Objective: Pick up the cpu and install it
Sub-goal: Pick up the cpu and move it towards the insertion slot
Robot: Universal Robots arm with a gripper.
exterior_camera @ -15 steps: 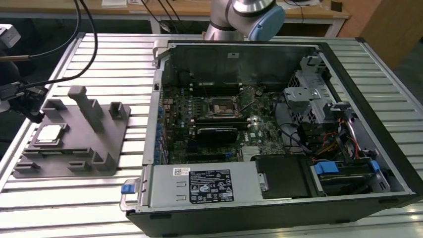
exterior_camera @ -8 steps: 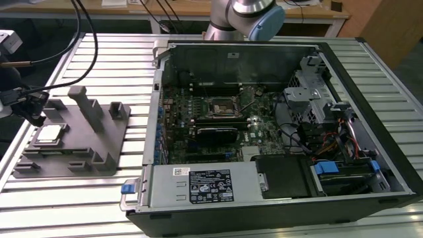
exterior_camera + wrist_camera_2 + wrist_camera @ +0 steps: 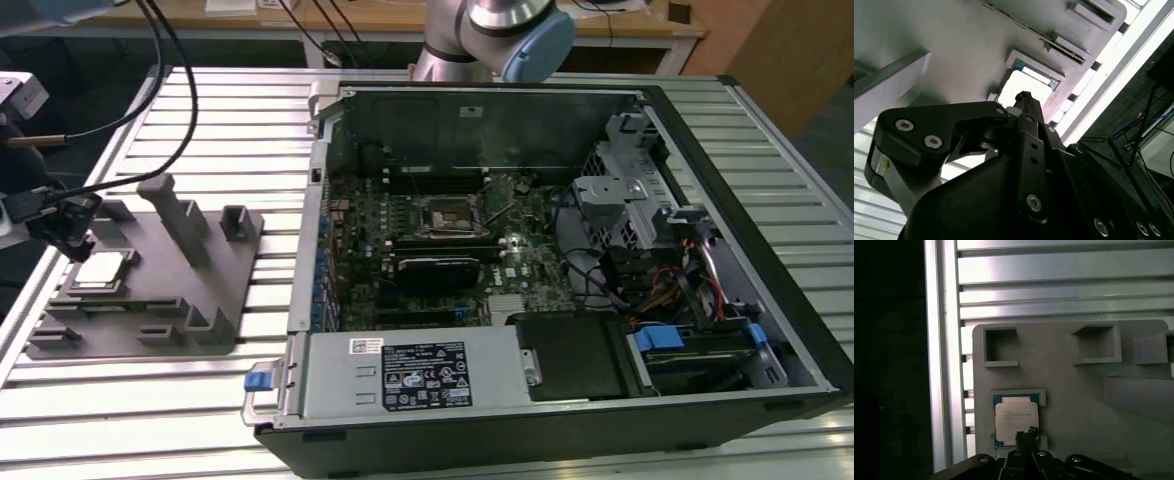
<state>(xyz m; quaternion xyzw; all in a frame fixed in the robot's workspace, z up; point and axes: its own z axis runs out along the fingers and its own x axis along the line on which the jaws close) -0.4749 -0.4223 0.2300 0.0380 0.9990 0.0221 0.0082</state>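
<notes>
While the cpu (image 3: 102,270) lies flat, silver top up, in a square recess of the grey fixture (image 3: 200,290) on the surface (image 3: 134,410) at the exterior view's near left, likely seated there to stay square for picking, the tool (image 3: 60,235) hangs just above it; it is pressed together. Farther right, the open computer case (image 3: 534,445) lies on its side, its socket (image 3: 447,215) facing up.

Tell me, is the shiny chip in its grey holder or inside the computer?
In the holder: the cpu lies flat in the grey fixture's pocket, gripper close above.
</notes>
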